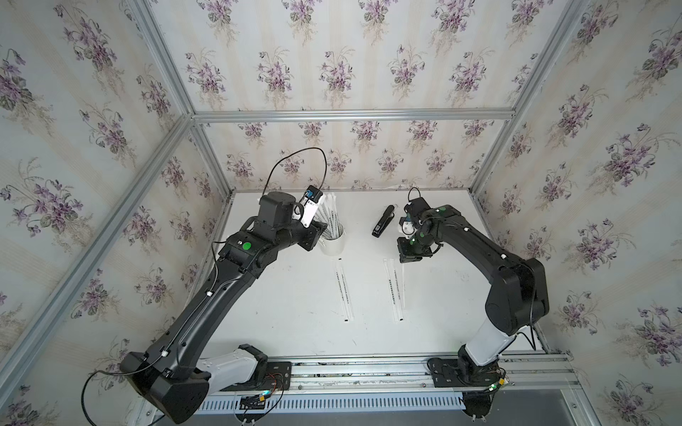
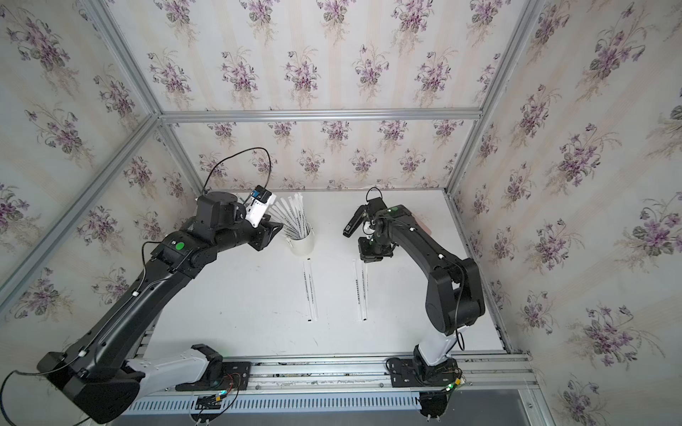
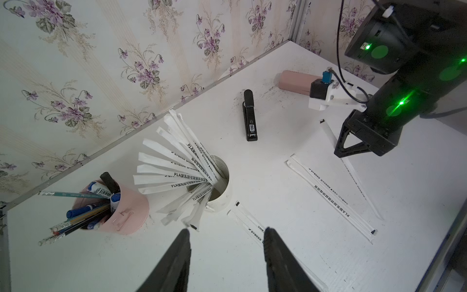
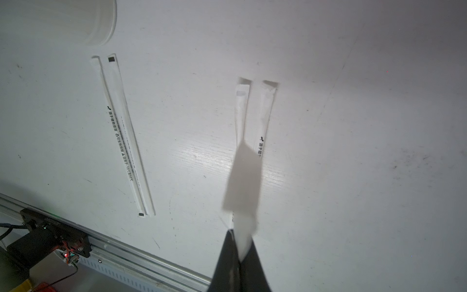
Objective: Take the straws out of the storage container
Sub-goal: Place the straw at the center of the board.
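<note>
Down front on the table (image 1: pixel 295 332), four laid straws (image 1: pixel 343 291) sit in two neat pairs, parked clear of the work. Just beyond them, the right gripper (image 4: pixel 240 242) is clamped tight on a held straw (image 4: pixel 243 177), dangling it over the right-hand pair. I'd say that's lined up to go down alongside. Further back, the left gripper (image 3: pixel 227 230) hovers with jaws wide and empty, aimed at the storage container (image 3: pixel 225 199), where the fanned straws (image 3: pixel 177 166) splay over the rim, easy picking. Furthest back are a stapler (image 3: pixel 250 118) and a pink pen cup (image 3: pixel 129 215), neither of them part of this job.
</note>
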`<act>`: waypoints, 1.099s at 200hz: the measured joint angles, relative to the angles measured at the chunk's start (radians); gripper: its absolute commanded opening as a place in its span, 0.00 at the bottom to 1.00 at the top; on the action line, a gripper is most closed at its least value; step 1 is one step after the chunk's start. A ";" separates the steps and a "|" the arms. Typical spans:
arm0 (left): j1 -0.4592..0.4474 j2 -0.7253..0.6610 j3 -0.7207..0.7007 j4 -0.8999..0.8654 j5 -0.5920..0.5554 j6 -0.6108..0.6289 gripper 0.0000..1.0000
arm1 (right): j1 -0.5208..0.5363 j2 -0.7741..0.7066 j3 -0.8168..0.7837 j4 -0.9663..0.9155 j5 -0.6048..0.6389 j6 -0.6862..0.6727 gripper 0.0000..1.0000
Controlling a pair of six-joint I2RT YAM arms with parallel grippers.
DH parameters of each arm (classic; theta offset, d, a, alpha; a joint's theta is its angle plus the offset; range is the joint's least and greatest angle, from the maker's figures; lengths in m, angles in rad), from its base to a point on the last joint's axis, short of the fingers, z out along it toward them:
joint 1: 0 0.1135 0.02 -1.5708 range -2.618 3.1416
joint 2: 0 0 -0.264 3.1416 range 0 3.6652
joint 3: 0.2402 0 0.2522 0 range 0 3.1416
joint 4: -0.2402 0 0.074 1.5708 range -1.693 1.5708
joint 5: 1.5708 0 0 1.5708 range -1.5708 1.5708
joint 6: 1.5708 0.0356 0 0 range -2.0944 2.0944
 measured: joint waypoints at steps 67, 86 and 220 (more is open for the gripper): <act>0.000 0.002 0.000 0.000 0.005 -0.003 0.48 | 0.036 0.072 0.012 0.002 -0.010 -0.001 0.00; 0.000 0.002 0.000 0.000 0.005 -0.003 0.48 | 0.048 0.089 0.017 0.005 -0.010 -0.001 0.00; 0.000 0.012 0.000 0.000 0.005 -0.005 0.48 | 0.071 0.174 0.023 0.026 0.010 0.006 0.10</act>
